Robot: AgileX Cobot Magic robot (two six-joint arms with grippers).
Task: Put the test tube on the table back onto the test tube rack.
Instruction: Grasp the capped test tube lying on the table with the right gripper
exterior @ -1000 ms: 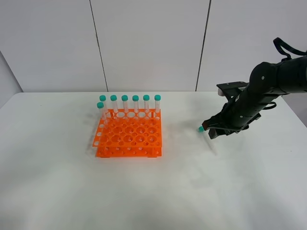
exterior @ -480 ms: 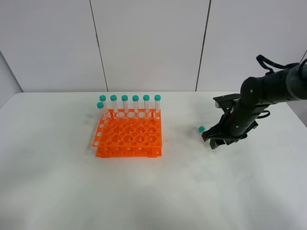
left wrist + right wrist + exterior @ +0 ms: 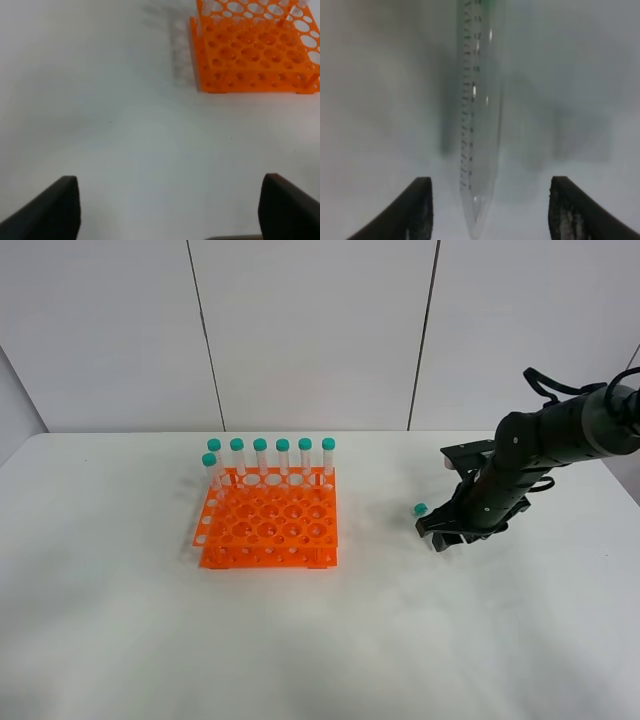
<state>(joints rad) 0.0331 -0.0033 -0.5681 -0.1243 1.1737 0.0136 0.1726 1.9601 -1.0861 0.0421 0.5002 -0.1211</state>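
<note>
Test tube [image 3: 480, 115] lying flat on table [image 3: 380, 640], well apart from test tube rack [image 3: 268, 528]; right gripper [image 3: 490, 205] straddling its conical tip, jaws spread wide, holding nothing; grasp step in hand, next move calling for square closure on body; left gripper [image 3: 170, 215] hanging wide open, empty; tube's upper end cut off in wrist view, body hardly showing from high camera.

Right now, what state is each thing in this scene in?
loose tube: lying on the table, capped, not gripped.
rack: upright, seven capped tubes standing in it.
right gripper: open, astride the loose tube.
left gripper: open, empty.
</note>
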